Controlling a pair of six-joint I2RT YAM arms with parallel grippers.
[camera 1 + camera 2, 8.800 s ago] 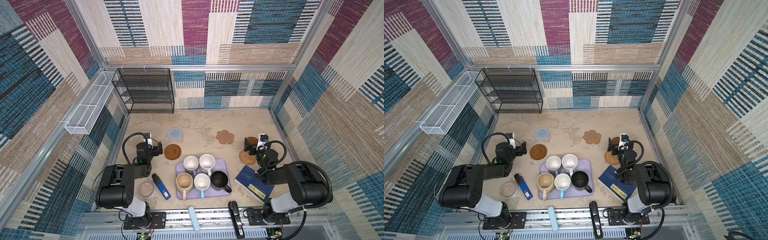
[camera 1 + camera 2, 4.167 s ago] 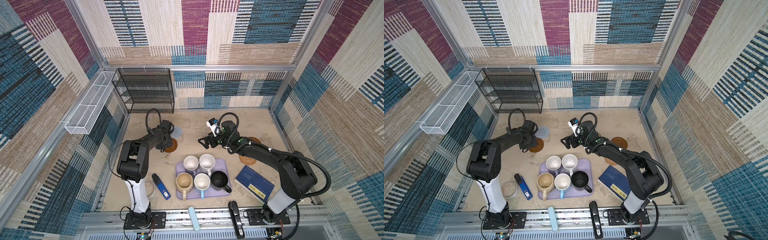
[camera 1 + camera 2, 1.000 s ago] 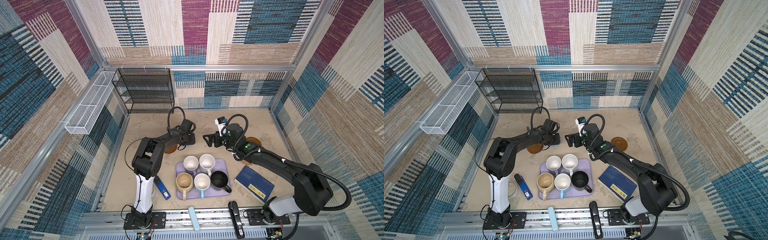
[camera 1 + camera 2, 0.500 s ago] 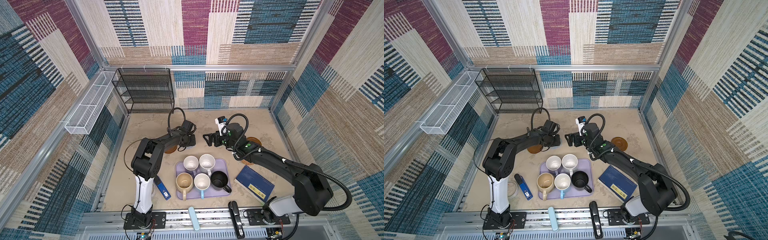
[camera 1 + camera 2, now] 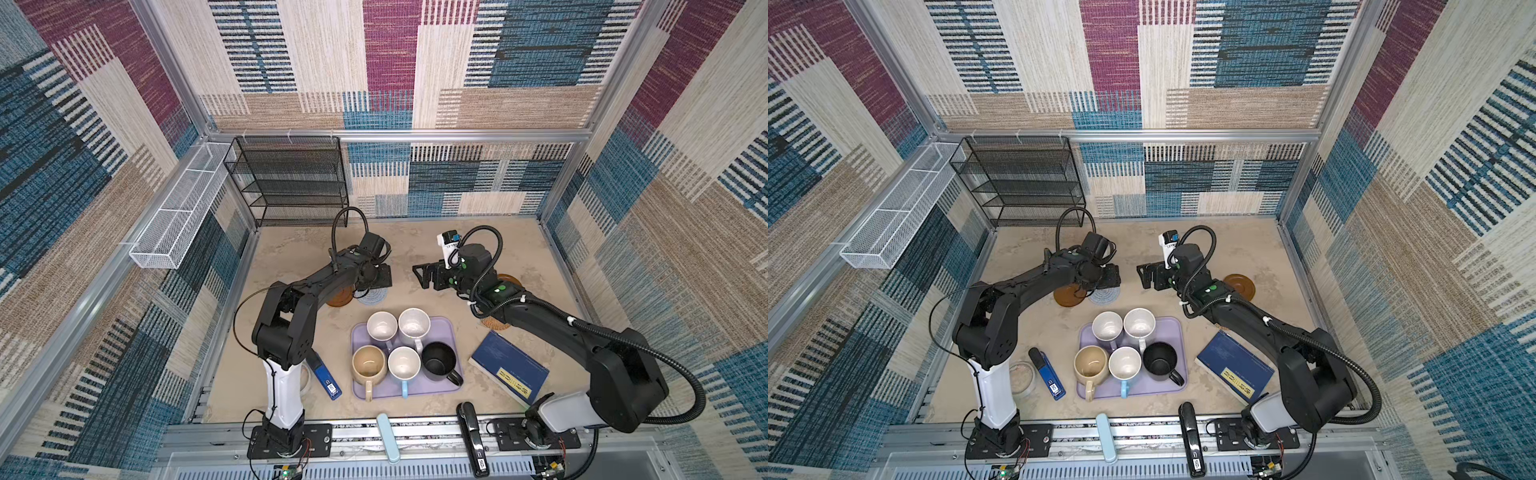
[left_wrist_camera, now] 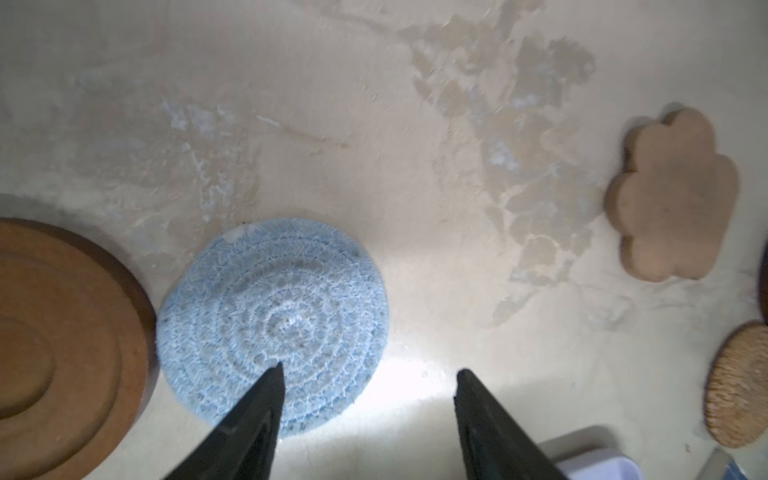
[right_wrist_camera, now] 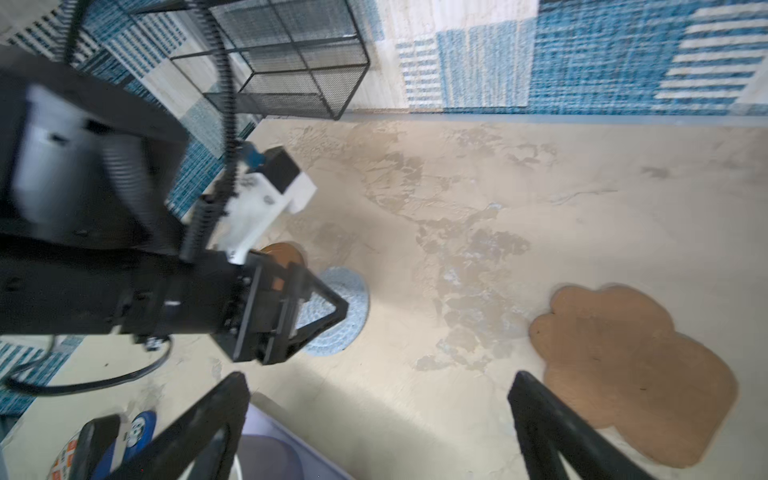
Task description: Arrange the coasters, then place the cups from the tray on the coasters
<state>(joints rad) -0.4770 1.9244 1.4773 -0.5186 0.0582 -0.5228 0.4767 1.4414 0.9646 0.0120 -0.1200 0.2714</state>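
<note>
**Left gripper** (image 6: 370, 374): jaws stand apart with nothing between them. In the left wrist view one fingertip (image 6: 266, 395) overlaps the pale blue woven coaster (image 6: 270, 324). The other fingertip is over the bare table (image 5: 415, 249). Contact with the mat cannot be confirmed.

**Pale blue woven coaster:** it lies flat on the table, just left of centre in both top views and above the tray (image 5: 449, 332). A brown wooden disc (image 5: 337, 300) lies just beside it on its left. Whether their edges touch cannot be told.

**Right gripper** (image 7: 380, 378): jaws are wide apart and empty. It is over bare table just right of centre in both top views, facing the left gripper across a gap. The tan flower coaster (image 7: 631, 374) lies flat just beside one of its fingers. In the top views the right arm covers this coaster.

**Other coasters:** the second brown disc (image 5: 1239, 286) sits mid-frame, right of the right gripper. The rattan coaster (image 5: 492, 323) lies below that disc, partly under the right arm.

**Tray:** it is at lower centre in both top views and holds all five cups, upright.
- Upper row: a pale cup (image 5: 382, 326) and a second pale cup (image 5: 414, 324).
- Lower row: the beige cup (image 5: 368, 363), the light blue cup (image 5: 404, 363) and the black cup (image 5: 439, 359).
</note>
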